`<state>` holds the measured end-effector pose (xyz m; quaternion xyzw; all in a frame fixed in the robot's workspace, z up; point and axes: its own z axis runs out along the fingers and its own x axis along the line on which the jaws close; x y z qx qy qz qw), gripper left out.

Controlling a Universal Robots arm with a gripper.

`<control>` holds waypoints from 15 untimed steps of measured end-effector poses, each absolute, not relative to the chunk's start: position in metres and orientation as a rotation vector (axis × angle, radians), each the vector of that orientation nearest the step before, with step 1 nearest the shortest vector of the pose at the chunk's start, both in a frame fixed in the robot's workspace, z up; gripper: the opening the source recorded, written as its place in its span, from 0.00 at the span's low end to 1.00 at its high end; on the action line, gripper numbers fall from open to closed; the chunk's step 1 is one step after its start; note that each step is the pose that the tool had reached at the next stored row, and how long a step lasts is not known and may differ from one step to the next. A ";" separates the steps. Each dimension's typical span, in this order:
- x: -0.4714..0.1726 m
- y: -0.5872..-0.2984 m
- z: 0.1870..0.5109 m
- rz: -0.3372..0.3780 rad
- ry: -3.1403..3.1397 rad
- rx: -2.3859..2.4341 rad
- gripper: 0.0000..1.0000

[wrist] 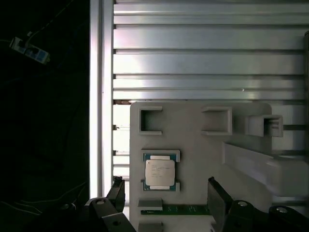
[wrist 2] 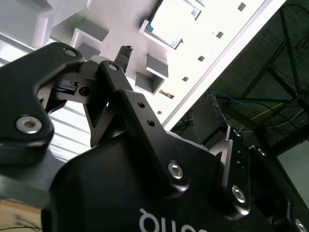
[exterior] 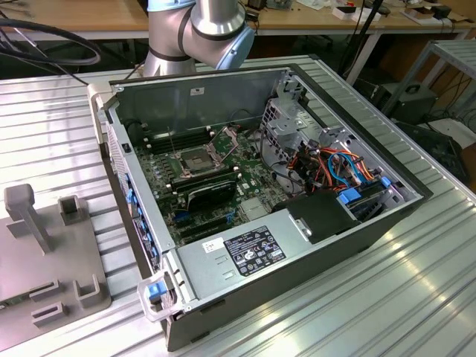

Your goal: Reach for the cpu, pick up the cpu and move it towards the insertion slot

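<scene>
The cpu [wrist: 160, 175] lies flat in a square recess of the gray holder [wrist: 198, 145], which rests on the ribbed tabletop [wrist: 207, 63]. In the first wrist view the gripper [wrist: 164, 189] is spread wide, its 2 fingers [wrist: 117, 191] flanking the cpu and clear of it. In the exterior view the slot [exterior: 195, 158] sits inside the open case [exterior: 312, 223], apart from the holder.
</scene>
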<state>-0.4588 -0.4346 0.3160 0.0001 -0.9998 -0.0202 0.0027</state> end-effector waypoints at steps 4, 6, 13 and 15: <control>-0.459 -0.435 0.311 -0.063 -3.132 0.000 0.78; -0.459 -0.435 0.309 -0.063 -3.130 0.000 0.78; -0.459 -0.436 0.304 -0.063 -3.124 0.000 0.78; -0.459 -0.437 0.302 -0.063 -3.124 0.000 0.78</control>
